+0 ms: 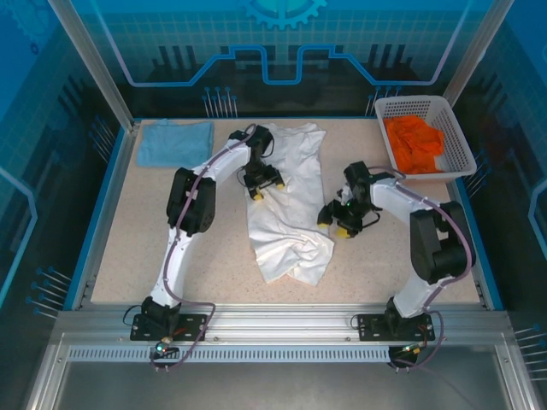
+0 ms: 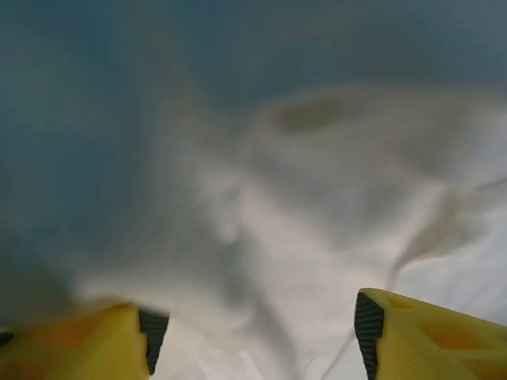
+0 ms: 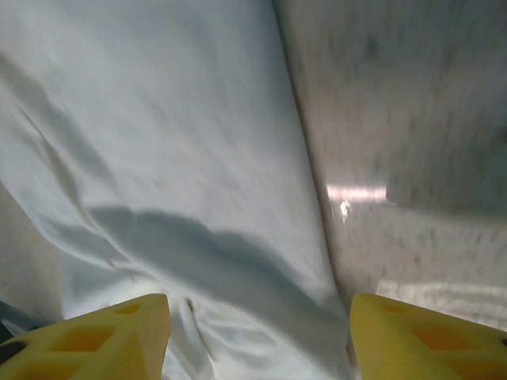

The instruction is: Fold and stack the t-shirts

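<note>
A large white t-shirt (image 1: 286, 209) lies crumpled lengthwise in the middle of the table. A light blue t-shirt (image 1: 175, 143) rests flat at the back left corner. My left gripper (image 1: 265, 183) hovers over the white shirt's upper left edge. Its yellow fingers (image 2: 428, 336) stand open above blurred white cloth (image 2: 317, 206), with nothing between them. My right gripper (image 1: 335, 224) is at the shirt's right edge, about halfway down. It is open too, and its fingers (image 3: 420, 340) straddle the border between the white cloth (image 3: 174, 158) and the bare tabletop (image 3: 412, 119).
A white lattice basket (image 1: 453, 128) holding orange cloth (image 1: 414, 142) stands at the back right corner. A blue rim (image 1: 102, 205) borders the speckled table. Bare tabletop lies left of the white shirt and along the front edge.
</note>
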Motion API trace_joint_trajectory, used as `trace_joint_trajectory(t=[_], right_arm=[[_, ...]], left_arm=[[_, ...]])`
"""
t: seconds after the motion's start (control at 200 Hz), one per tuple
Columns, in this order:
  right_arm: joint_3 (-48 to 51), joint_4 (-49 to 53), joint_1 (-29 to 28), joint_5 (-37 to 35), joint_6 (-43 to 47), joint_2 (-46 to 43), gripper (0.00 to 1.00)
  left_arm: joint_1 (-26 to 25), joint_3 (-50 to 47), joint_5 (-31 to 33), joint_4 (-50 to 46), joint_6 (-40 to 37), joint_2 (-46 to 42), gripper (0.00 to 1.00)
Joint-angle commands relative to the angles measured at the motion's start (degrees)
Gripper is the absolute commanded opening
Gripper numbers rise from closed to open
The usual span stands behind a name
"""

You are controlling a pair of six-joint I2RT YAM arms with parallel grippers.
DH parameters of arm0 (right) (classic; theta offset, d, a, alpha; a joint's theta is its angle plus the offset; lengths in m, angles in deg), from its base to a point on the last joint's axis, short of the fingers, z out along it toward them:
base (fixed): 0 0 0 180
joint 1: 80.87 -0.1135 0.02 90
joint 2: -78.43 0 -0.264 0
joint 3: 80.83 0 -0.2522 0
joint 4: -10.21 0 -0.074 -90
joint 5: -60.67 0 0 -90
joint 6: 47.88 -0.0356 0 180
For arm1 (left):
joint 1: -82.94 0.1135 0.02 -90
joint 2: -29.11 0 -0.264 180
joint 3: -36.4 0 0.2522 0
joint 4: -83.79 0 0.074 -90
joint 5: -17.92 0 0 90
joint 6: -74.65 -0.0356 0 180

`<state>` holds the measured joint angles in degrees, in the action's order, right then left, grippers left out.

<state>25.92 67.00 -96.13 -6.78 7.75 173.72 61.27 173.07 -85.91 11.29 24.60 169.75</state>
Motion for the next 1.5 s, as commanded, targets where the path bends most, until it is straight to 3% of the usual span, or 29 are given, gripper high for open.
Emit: trace_joint_trajectory(t=[0.0,0.195,0.36,0.43,0.57,0.72,0.905,1.056,1.201,1.331,1.491], right_arm=[[4.99,0.75,-2.15,6.47,1.12,-7.31,0.64],[15.24,-0.62,-7.94,10.05,-1.42,-12.71,0.64],[20.89,-3.37,-10.58,8.41,-5.00,-15.60,0.62],[21.33,-3.89,-10.96,8.09,-4.58,-14.77,0.61],[21.78,-6.48,-11.48,9.14,-4.55,-13.00,0.56],[21.32,-7.74,-12.92,9.88,-4.11,-11.52,0.49],[21.09,-1.47,-13.28,6.88,-1.58,-13.40,0.51],[23.82,0.27,-12.86,6.57,-3.81,-20.12,0.54],[26.61,-2.95,-12.95,9.22,-3.67,-17.89,0.52],[26.44,-4.31,-13.72,10.59,-2.22,-15.04,0.50],[27.54,-5.90,-14.44,10.74,-2.67,-14.36,0.48]], left_arm=[[0.43,7.39,0.40,-1.53,-1.14,7.07,0.66],[1.61,16.11,-0.58,0.43,3.37,13.55,0.66],[2.16,14.01,-0.54,-1.10,1.65,9.46,0.74],[2.16,6.73,-0.74,-0.40,0.33,3.57,0.78],[2.55,-17.42,-0.69,7.04,-0.98,-14.29,0.82],[2.96,-39.31,0.46,10.32,-3.41,-31.20,0.82],[2.74,-58.71,-2.31,11.92,-7.22,-46.04,0.77],[-0.48,-69.17,-11.34,15.49,-6.58,-52.39,0.66],[-5.51,-77.18,-19.53,23.76,-1.72,-54.21,0.57],[-10.45,-79.78,-19.87,26.70,0.84,-53.52,0.53],[-11.73,-82.38,-17.87,27.63,2.07,-53.73,0.48]])
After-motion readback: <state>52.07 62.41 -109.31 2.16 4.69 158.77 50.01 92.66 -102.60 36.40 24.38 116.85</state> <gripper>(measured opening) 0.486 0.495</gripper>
